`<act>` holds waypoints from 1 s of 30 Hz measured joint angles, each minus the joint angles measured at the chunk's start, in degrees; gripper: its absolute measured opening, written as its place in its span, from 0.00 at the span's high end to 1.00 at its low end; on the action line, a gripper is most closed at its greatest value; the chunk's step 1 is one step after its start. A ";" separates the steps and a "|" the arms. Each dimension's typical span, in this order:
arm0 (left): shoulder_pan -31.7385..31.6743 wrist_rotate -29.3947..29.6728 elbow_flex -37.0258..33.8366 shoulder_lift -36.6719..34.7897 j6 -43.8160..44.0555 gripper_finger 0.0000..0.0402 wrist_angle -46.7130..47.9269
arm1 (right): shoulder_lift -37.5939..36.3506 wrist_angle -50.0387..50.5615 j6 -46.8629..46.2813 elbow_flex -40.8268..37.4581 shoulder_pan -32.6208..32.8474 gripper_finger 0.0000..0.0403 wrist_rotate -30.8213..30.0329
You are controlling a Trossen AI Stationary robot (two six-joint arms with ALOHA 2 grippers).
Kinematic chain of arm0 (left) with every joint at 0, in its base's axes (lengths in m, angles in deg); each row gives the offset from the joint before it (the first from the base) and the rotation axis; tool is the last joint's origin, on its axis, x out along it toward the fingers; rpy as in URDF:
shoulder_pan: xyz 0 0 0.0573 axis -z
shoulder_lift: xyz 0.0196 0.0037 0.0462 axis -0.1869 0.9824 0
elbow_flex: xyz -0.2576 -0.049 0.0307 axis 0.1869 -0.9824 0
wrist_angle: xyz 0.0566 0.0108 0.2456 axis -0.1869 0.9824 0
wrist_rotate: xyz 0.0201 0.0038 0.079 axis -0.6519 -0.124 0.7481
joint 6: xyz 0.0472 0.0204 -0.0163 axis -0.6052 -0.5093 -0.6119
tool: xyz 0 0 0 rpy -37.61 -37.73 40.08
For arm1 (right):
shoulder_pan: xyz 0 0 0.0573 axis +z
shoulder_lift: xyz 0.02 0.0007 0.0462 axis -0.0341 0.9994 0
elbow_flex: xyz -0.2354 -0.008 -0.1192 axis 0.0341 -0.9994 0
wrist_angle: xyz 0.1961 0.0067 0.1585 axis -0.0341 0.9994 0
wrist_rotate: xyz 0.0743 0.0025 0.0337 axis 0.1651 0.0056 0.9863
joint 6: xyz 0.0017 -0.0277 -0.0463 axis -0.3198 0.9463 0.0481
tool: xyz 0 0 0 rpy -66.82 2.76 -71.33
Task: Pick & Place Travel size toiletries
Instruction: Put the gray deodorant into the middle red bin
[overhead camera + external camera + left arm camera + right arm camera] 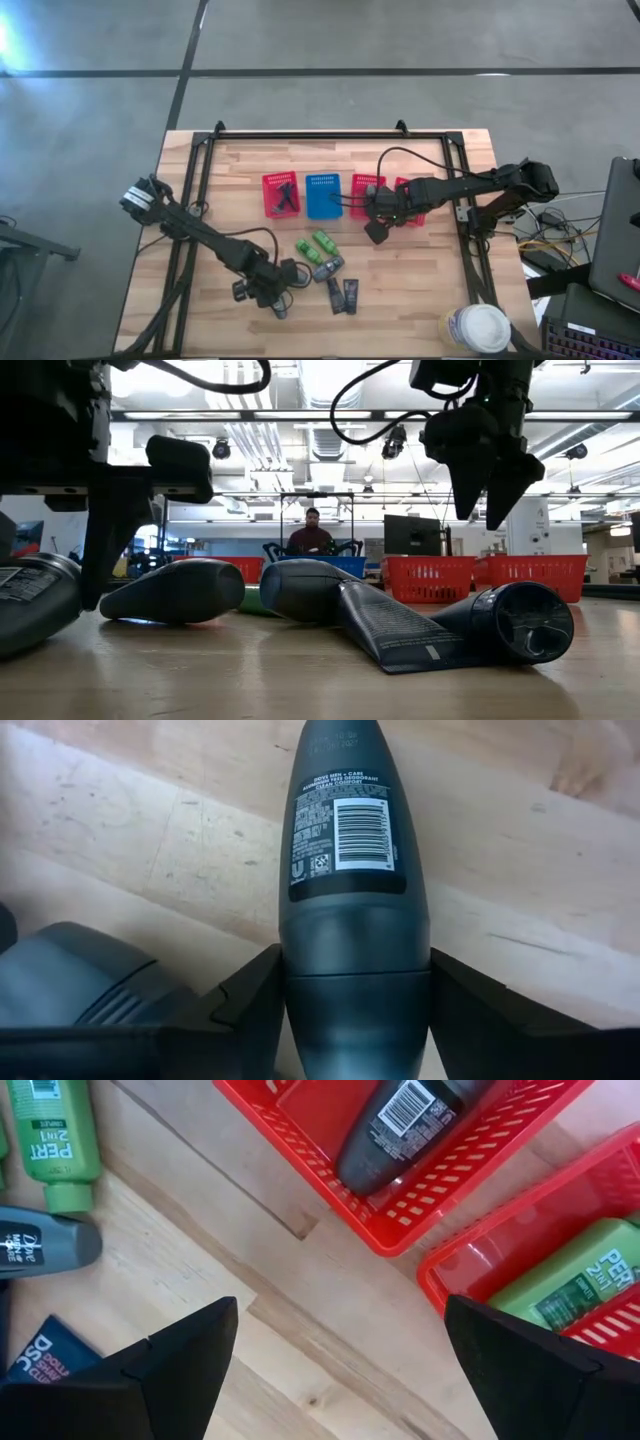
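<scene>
My left gripper (268, 293) is low near the table's near edge, shut on a dark grey labelled bottle (352, 830). My right gripper (377, 229) hangs open above the table (490, 485), just near-side of two red baskets and touching nothing. Loose on the wood between the arms lie two green tubes (315, 246), a grey tube (327, 268) and two dark flat packets (343, 295). One red basket (470, 1175) holds a dark bottle (405, 1120). The other red basket (450, 1275) holds a green tube (580, 1275). My left gripper has the dark grey bottle pinched between its two fingers (250, 1005) at the plain rounded end (355, 980), one finger on each side. The fingers lie along the bottle, and its labelled end sticks out ahead of them. The bottle lies low over the wood; whether it rests there I cannot tell.
A row of baskets stands across the table's middle: a red one with dark pieces (280, 193), a blue one (323, 195) and two red ones (367, 192) (410, 200). A black frame rail (330, 135) runs along the far edge. A white-lidded tub (478, 328) sits at the near right corner.
</scene>
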 joint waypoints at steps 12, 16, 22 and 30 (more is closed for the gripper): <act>0.03 1.98 -0.07 -2.98 10.37 0.49 0.27 | -0.03 -0.22 -0.20 0.00 0.02 0.20 0.09; 0.02 4.05 -0.07 -5.93 16.68 0.49 2.19 | -0.82 -0.22 -0.99 0.00 0.04 0.21 0.44; -0.13 10.05 -0.25 -12.36 26.78 0.49 6.80 | -4.41 -0.61 -3.20 0.00 0.04 0.18 0.46; -6.21 32.03 -2.21 -22.07 39.82 0.49 5.14 | -9.50 -18.18 -6.86 -0.18 -0.31 0.13 3.93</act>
